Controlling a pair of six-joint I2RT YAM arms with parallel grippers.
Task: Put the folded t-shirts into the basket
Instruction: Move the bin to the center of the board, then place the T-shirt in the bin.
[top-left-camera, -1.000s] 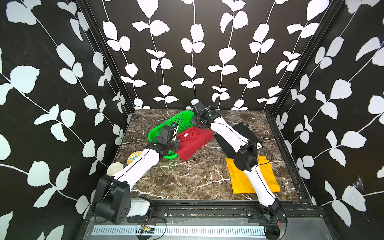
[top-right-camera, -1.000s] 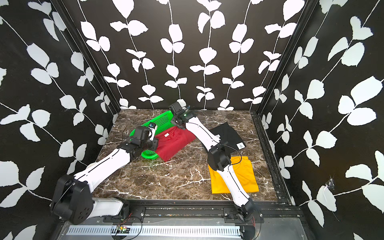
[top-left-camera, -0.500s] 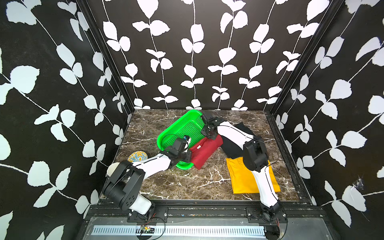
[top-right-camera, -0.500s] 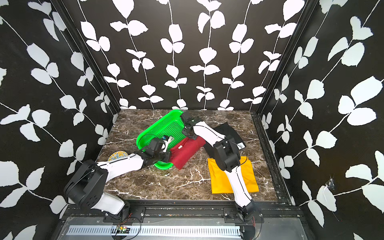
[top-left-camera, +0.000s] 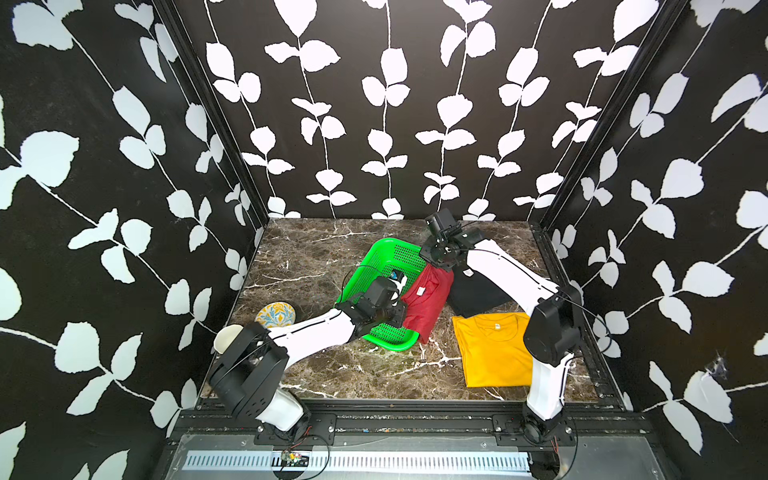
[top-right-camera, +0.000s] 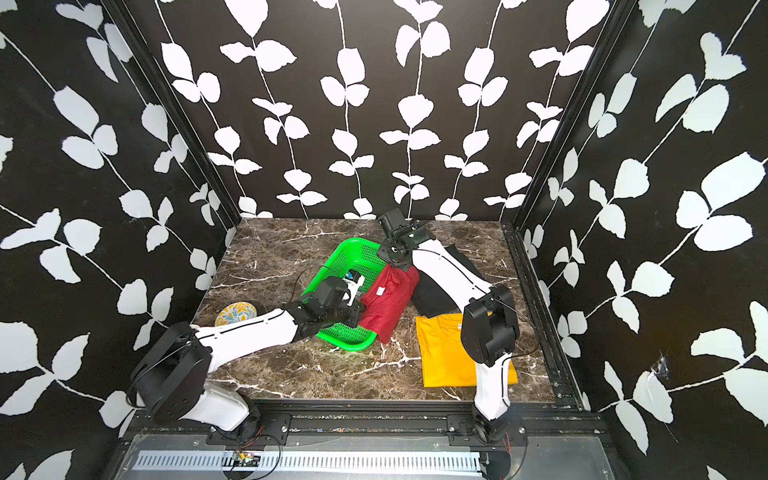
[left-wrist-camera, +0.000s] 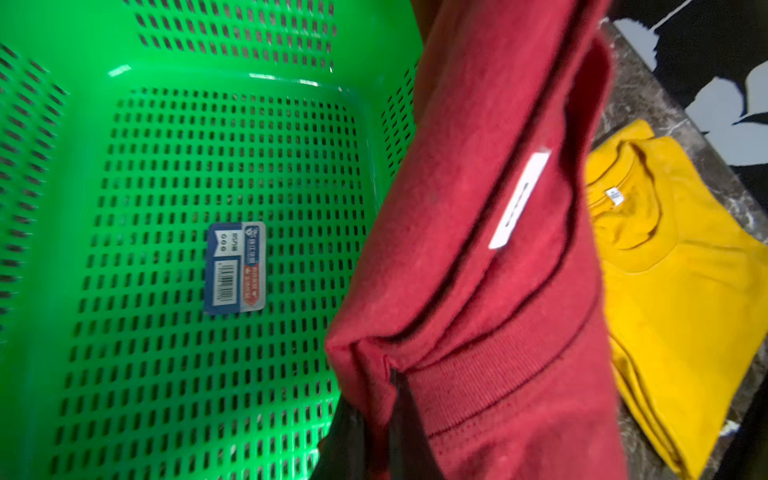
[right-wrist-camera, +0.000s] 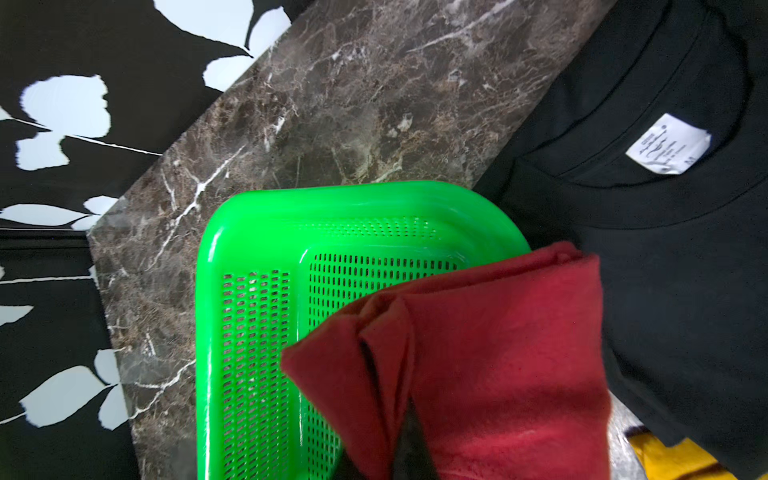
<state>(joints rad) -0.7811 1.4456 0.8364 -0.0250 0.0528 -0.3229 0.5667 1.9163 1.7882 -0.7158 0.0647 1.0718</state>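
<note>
While both pincers pinch its ends, red t-shirt (top-left-camera: 428, 301) slung beside basket (top-left-camera: 382, 266)

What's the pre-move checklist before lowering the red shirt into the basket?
1. Left gripper shut on the red shirt: ok.
2. Right gripper shut on its other end: ok.
3. Basket floor free of cloth, only a sticker inside: ok.
4. Shirt fully over the basket: not ok, it hangs along the rim on the black shirt side.
5. Shirt still flat: not ok, it sags and bunches at the fingers.
6. Yellow shirt clear of the path: ok.
</note>
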